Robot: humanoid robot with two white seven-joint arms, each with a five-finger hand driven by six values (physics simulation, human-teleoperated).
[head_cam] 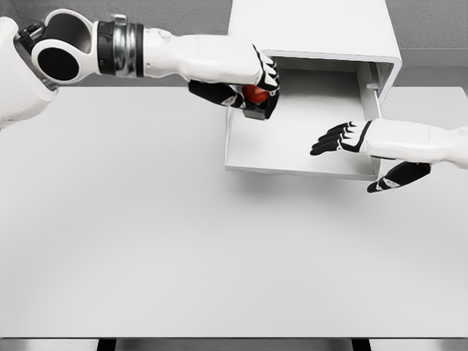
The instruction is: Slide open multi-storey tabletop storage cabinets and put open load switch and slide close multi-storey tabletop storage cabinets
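Stretching wide and bare, the white counter (183, 241) carries 1 white cabinet (314, 29) with its drawer (292, 142) pulled open. Right hand (351, 146) hovers over the drawer, fingers spread, holding nothing. Left hand (245, 84) grips the red-and-dark load switch (254, 95) above the drawer's left wall.
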